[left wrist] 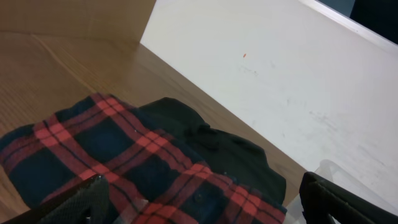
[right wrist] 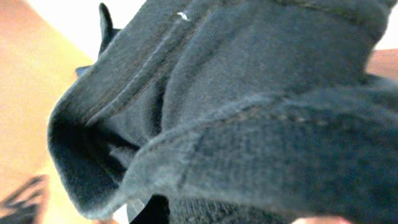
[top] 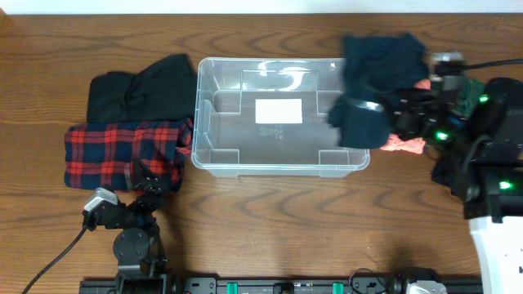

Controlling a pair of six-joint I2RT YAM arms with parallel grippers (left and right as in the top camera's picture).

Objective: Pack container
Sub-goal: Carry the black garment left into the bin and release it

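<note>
Brown wood-grain counter point(top: 270, 237) filling the overhead view, grain running left to right, with a pale strip point(top: 245, 5) along the far edge. From the left wrist, shows as a broad white surface point(left wrist: 280, 74) past the counter's rim (wall or floor, cannot tell which), marked with faint scuffs.

Near the middle of the counter, a little toward the far side: the container point(top: 245, 143), upright, open-topped, see-through, white label point(top: 279, 110) on its base.

Just left of it, two folded pieces side by side and touching: a black garment point(top: 139, 90) farther back, a red plaid shirt point(top: 122, 151) nearer, its right end against the container's left wall.

Left end effector point(left wrist: 200, 193) low over the near edge of the plaid shirt, fingers point(left wrist: 81, 202) spread wide, holding nothing.

At the container's right end, a dark navy garment point(top: 380, 77), bunched and held in the air above the right rim. Right end effector point(top: 382, 110) buried in that cloth and clamped on it. Fills most of the right wrist view, so no fingertips to see there. Beside it on the counter, a scrap of pink cloth point(top: 404, 145), mostly hidden under the arm.
</note>
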